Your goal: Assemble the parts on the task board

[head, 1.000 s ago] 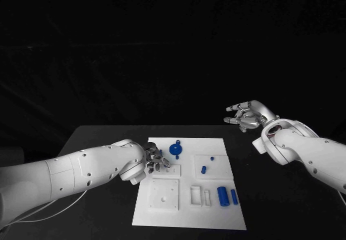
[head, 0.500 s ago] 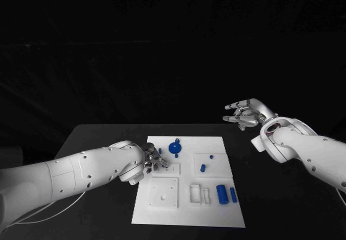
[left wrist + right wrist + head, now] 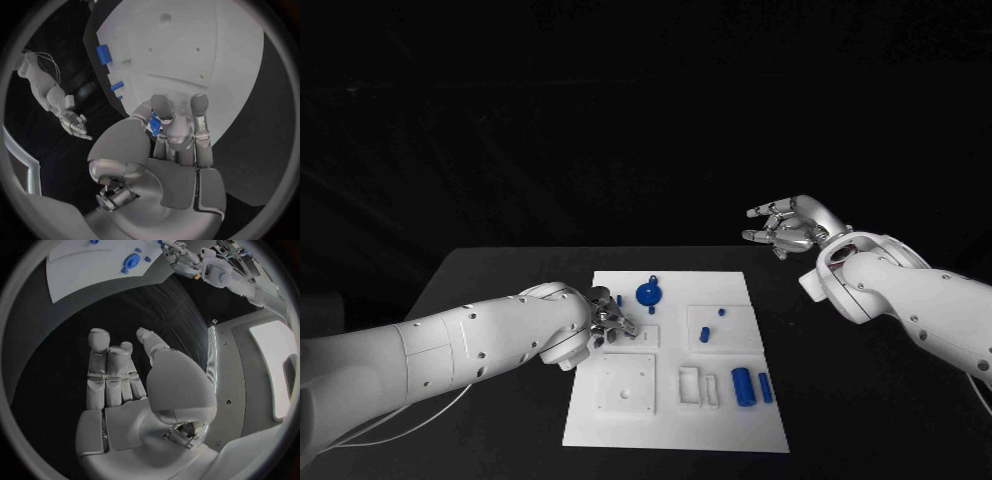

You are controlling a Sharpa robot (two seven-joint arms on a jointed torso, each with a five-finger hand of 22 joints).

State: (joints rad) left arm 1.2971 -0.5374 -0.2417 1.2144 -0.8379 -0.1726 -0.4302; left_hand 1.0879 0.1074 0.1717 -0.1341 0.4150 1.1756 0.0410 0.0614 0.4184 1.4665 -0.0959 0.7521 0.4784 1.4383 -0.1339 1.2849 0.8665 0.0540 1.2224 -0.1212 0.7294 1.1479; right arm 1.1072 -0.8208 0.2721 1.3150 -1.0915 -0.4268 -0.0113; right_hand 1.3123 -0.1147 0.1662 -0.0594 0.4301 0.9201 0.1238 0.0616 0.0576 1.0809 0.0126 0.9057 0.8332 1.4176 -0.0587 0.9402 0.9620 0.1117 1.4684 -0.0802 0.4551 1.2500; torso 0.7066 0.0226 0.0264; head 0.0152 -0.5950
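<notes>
The left robot hand [image 3: 178, 127] pinches a small blue part [image 3: 154, 124], apparently a peg, over the task board [image 3: 733, 420] near its left edge. If misaligned, the part could jam or slip. The right robot hand [image 3: 788, 226] hovers spread, holding nothing, beyond the task board's far right corner.

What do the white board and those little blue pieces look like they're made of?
The board looks like matte white plastic: flat and even, with raised blocks and no glare. The blue pieces look like solid-coloured plastic too, smooth and uniform, though coated metal can't be ruled out.
</notes>
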